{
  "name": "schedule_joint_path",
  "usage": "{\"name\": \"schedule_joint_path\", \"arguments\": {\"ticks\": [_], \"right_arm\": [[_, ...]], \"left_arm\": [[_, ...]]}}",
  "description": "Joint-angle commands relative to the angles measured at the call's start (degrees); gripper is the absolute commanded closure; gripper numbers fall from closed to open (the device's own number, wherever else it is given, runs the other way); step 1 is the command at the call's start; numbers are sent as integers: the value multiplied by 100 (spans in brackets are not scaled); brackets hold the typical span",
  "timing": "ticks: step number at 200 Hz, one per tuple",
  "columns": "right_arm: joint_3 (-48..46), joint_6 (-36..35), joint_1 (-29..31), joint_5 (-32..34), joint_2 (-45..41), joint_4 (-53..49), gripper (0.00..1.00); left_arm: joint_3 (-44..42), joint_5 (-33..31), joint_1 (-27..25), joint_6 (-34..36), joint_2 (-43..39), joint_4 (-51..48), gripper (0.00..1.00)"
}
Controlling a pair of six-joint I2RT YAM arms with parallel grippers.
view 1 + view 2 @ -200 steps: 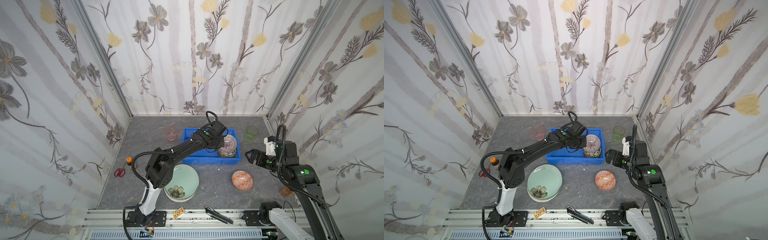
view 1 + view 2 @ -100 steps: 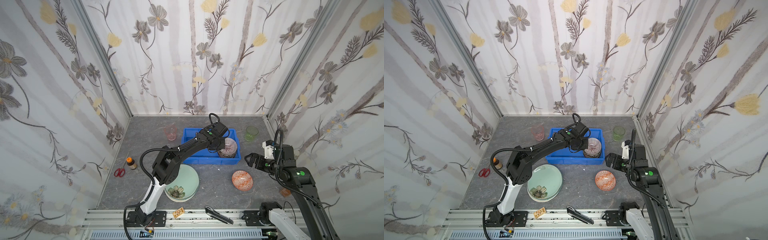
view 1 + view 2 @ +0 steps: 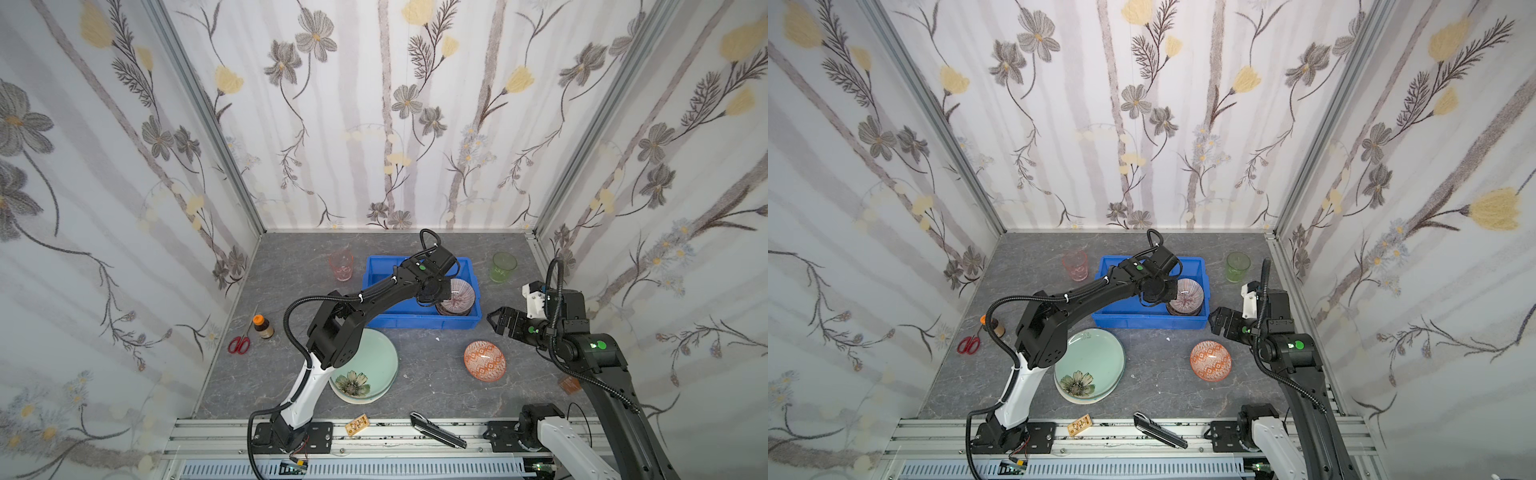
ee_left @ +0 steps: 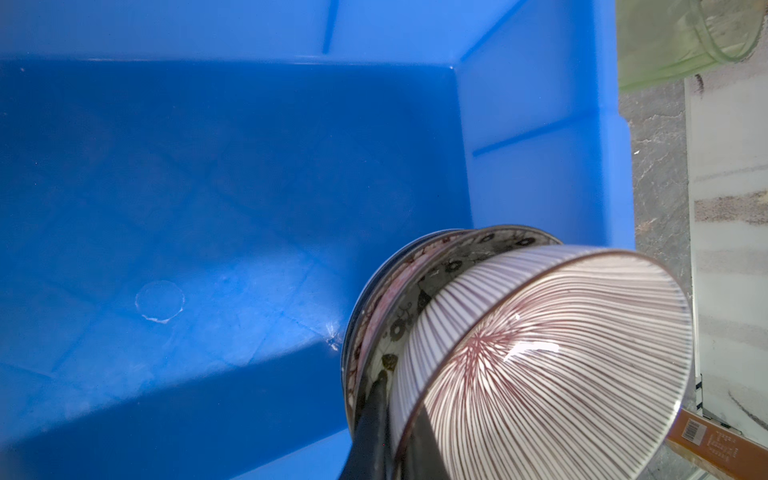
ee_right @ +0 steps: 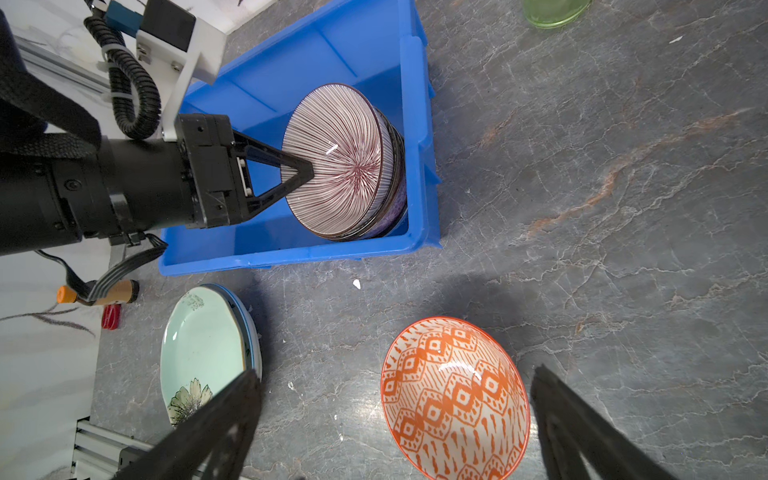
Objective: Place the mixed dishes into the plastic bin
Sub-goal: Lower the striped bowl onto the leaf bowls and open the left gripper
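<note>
The blue plastic bin [image 3: 419, 323] [image 3: 1142, 321] stands at the back middle of the table. At its right end a red-and-white striped bowl [image 3: 459, 291] [image 3: 1191, 296] [image 5: 336, 162] sits tilted in a nest of patterned bowls [image 4: 419, 299]. My left gripper [image 4: 395, 399] [image 5: 300, 172] is shut on the striped bowl's rim, one finger inside and one outside. My right gripper [image 3: 500, 322] [image 3: 1223, 322] [image 5: 395, 374] hangs open over the orange bowl [image 3: 485, 360] [image 5: 455, 399]. The pale green plate [image 3: 370, 365] [image 5: 203, 345] lies at the front, on top of other plates.
A pink tumbler [image 3: 341, 266] stands left of the bin and a green tumbler [image 3: 504, 267] [image 4: 681, 37] right of it. Red scissors [image 3: 239, 344] and a brown bottle [image 3: 262, 327] lie by the left wall. A black tool [image 3: 436, 430] rests on the front rail.
My left arm's elbow has swung a little to the right, uncovering the bottle, while its gripper stays on the bowl in the bin. My right gripper has come slightly toward the front.
</note>
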Motion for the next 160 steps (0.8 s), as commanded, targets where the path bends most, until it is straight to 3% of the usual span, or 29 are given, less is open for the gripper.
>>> {"name": "schedule_joint_path", "arguments": {"ticks": [1, 54, 160], "right_arm": [[-8, -31, -5, -93, -18, 287, 0], [-157, -94, -20, -79, -54, 304, 0], [-233, -110, -43, -135, -28, 349, 0]], "left_arm": [[74, -34, 1, 21, 40, 11, 100], [56, -67, -22, -21, 26, 3, 98], [21, -190, -40, 8, -35, -24, 76]]}}
